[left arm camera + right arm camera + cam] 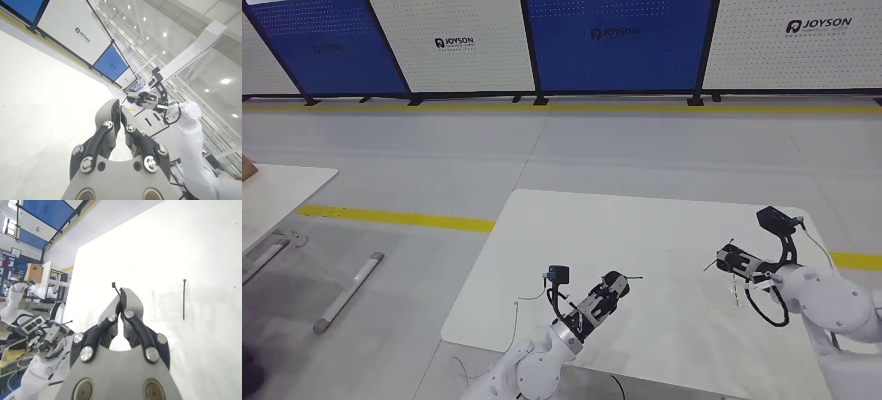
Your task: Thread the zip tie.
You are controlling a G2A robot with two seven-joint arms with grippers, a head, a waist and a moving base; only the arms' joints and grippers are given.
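Observation:
My left gripper [617,283] [120,110] hovers over the front of the white table [642,230]. It is shut on a thin black zip tie [634,278], whose free end sticks out toward the other arm. My right gripper [722,262] [121,294] hangs over the table's right side, shut on a second black zip tie [115,288], with the tie's square head poking past the fingertips. The two grippers face each other with a gap between them. A third black zip tie [184,300] lies straight on the table below the right gripper.
Another white table [282,190] stands off to the left, with a cardboard box [34,273] on it. A metal bar [347,292] lies on the floor between the tables. Blue and white panels [622,45] wall off the back.

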